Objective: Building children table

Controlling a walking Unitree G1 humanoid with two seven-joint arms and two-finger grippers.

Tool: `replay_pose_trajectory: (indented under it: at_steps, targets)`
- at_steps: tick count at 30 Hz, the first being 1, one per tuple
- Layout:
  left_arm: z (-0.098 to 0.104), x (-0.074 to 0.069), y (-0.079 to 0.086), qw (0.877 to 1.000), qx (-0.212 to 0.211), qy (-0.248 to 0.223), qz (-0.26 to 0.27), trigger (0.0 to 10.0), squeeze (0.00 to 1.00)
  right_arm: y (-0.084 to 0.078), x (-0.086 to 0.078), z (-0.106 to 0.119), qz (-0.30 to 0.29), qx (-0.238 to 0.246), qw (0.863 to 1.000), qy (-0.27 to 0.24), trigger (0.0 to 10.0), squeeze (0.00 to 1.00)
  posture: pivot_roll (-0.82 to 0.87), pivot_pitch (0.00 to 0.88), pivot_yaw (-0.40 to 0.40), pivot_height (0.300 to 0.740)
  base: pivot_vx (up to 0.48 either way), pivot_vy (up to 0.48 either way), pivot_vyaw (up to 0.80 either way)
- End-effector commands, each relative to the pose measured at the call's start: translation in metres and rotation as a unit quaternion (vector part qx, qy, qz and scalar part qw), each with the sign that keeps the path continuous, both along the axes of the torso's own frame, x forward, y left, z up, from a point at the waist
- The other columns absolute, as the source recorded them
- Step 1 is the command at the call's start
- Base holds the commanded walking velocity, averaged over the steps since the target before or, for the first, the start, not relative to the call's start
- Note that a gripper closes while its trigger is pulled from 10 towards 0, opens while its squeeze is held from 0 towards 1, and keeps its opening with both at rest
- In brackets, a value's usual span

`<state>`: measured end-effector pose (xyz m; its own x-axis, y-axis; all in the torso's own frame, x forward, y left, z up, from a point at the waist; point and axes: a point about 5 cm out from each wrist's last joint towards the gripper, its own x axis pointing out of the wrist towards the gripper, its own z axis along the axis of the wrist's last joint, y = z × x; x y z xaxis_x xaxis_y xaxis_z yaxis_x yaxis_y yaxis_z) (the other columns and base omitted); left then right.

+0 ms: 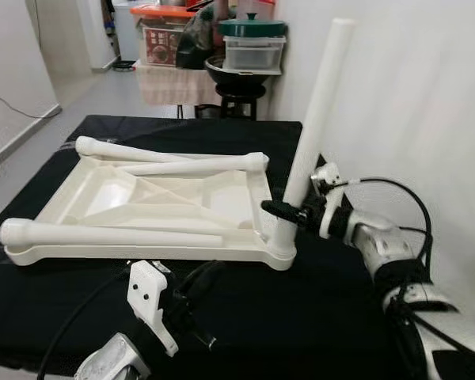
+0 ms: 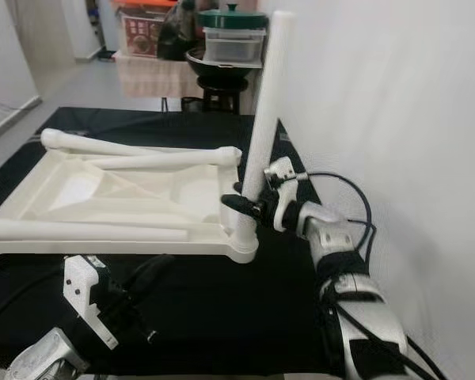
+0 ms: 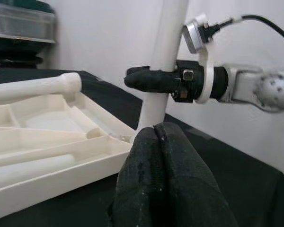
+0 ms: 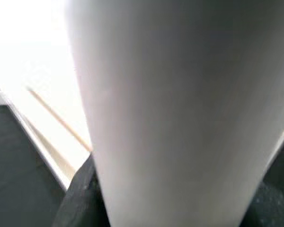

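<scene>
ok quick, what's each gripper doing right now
Left gripper: shut, holding nothing, near the tabletop's front edge.
Right gripper: shut on the upright leg, low down near its corner socket.

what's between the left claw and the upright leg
The tabletop's front edge and corner socket in the left eye view. The left claw hangs shut near the tabletop edge; the right claw grips the upright leg.

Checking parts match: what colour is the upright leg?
White, like the upside-down plastic tabletop; the upright leg shows best in left eye view.
</scene>
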<state>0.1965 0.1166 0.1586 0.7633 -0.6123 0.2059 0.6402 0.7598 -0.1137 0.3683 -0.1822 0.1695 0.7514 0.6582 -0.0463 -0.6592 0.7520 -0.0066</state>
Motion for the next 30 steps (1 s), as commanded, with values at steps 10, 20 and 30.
replay_pose_trajectory:
  at_steps: [10, 20, 30]
  targets:
    - [0.004, -0.001, 0.001, 1.000, -0.002, -0.004, -0.001, 10.0, 0.00, 0.049, -0.043, -0.024, -0.259, 0.002, 0.966, -0.017, 0.0, 0.00, 0.00, 0.004, -0.105, 0.740, 0.000, 0.000, 0.00]
    - [0.004, 0.003, -0.001, 1.000, -0.002, -0.008, 0.003, 10.0, 0.00, 0.060, -0.045, -0.015, -0.169, 0.002, 0.986, 0.007, 10.0, 1.00, -0.01, 0.000, -0.103, 0.740, 0.000, 0.000, 0.00]
    - [0.003, 0.005, -0.003, 1.000, -0.003, -0.008, 0.002, 10.0, 0.00, 0.024, -0.010, 0.007, 0.000, -0.014, 1.000, -0.014, 10.0, 0.36, 0.01, 0.000, -0.116, 0.740, 0.000, 0.000, 0.00]
